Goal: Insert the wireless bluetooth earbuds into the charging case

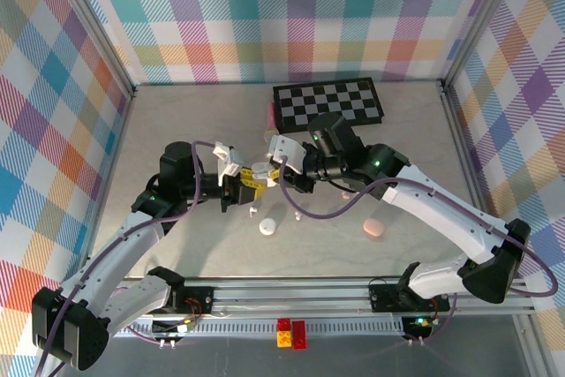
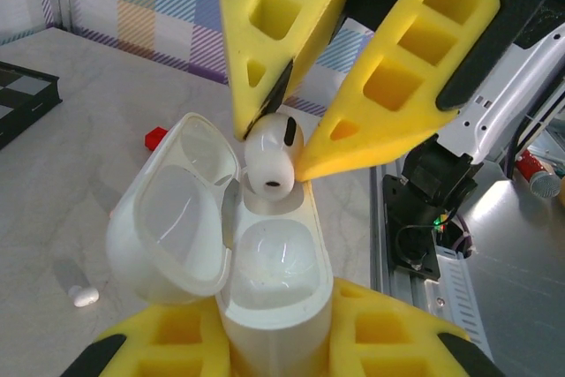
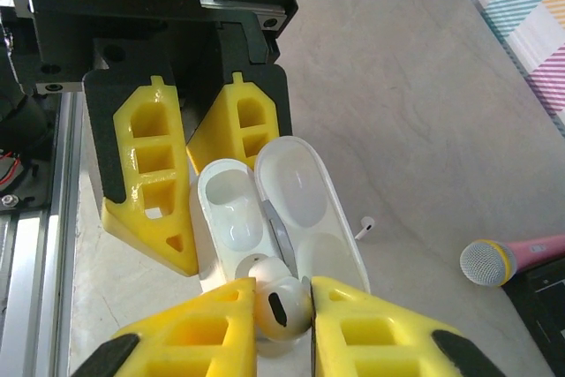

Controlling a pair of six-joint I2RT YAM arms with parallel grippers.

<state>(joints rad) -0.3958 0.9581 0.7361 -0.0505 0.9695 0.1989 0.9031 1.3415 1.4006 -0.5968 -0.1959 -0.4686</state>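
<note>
Left claw (image 2: 274, 346), clamped on the open charging case (image 2: 275, 275), presents it at lower centre. Right claw (image 2: 281, 143) pinches one earbud (image 2: 272, 165) over the case's upper socket, frame centre. Align the stem, press straight in, and release only when seated.

checkerboard (image 1: 328, 103) at rear, pink case (image 1: 374, 229) (right), white earbud (image 1: 252, 211) mid-table

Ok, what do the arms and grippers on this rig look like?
The left arm and right arm have white links with black joints, and a purple cable loops alongside each. The left gripper and right gripper each carry two yellow wedge-shaped fingers with open rectangular pockets, backed in black.
</note>
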